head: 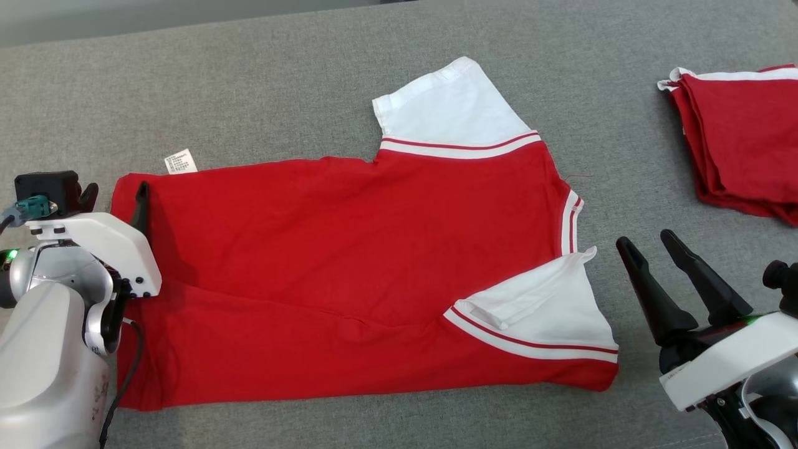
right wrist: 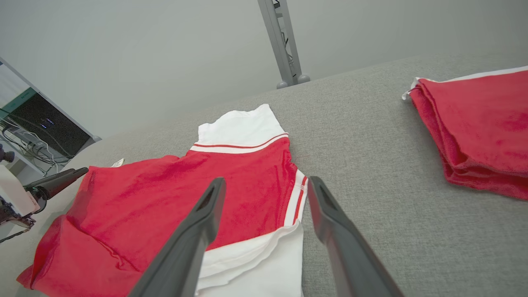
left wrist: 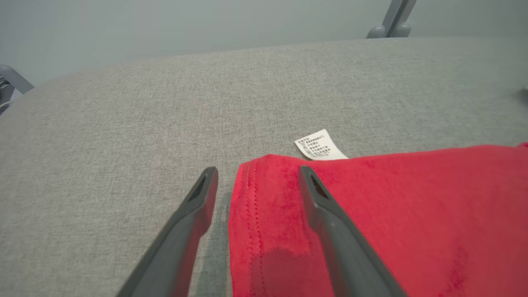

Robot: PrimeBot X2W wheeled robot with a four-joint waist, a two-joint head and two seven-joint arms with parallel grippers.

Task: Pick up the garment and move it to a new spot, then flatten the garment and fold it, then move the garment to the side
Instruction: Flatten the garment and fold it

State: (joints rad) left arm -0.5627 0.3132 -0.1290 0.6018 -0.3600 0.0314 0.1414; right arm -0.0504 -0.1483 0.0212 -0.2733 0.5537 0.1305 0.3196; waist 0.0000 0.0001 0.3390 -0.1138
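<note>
Folding looks like the step in hand: the red short-sleeved shirt with white sleeves and striped trim (head: 349, 249) lies spread across the middle of the head view on the grey fabric-covered bench (head: 249, 81). Its hem is toward the left of the frame and its collar toward the right. It sits mostly flat, though its lower long edge appears turned in over the body.

The left jaws stand released at the frame's left. In the left wrist view their dark fingers (left wrist: 194, 214) straddle the hem's upper corner, one over bare bench and one over red cloth. The right jaws are also released and empty at the lower right of the head view, just beside the collar end and off the cloth.

The next move probably calls for the left jaws to clench on that hem corner. The right jaws would need to reach the shoulder before both lift together.

Counted:
- one spread shirt
- two white sleeves, upper (head: 449, 103) and lower (head: 548, 312)
- one white care label (head: 181, 163) by the hem
- one stack of folded red cloth (head: 745, 140) at the upper right, its layers too close to count
</note>
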